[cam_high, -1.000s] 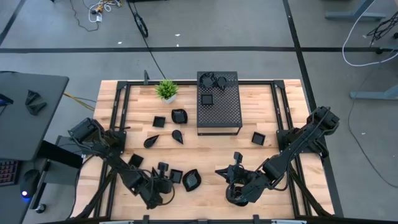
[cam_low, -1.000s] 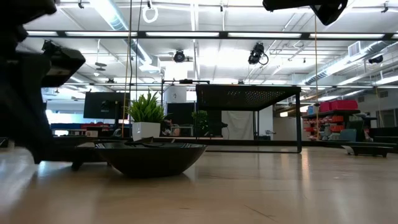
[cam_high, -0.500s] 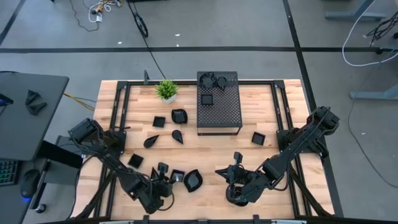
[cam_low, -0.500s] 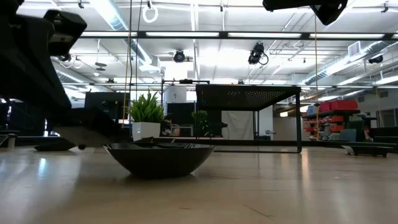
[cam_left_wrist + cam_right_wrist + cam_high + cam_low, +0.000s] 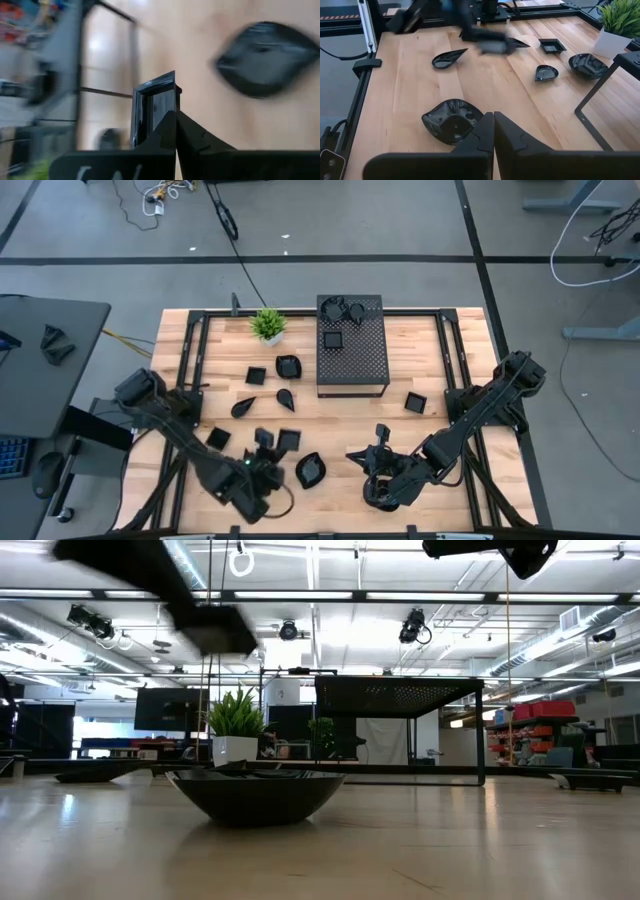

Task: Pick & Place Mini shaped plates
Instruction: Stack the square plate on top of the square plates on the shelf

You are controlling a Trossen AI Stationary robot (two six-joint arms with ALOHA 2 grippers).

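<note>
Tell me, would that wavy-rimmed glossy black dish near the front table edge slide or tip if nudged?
The wavy-rimmed glossy black dish would likely slide: its shiny underside meets smooth wooden table. It probably rocks a little, since in the low view its curved bowl rests on a narrow base. It looks stiff.

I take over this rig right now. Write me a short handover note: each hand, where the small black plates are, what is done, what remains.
Left hand: shut on a small glossy black square plate, lifted above the wooden table near its front left.
Right hand: shut, empty, waiting raised at the front centre.
Done: several small plates lie on top of the large black perforated box.
Left: a rounded leaf plate by the left hand, one square plate right of the box, and about five more left of it.
</note>
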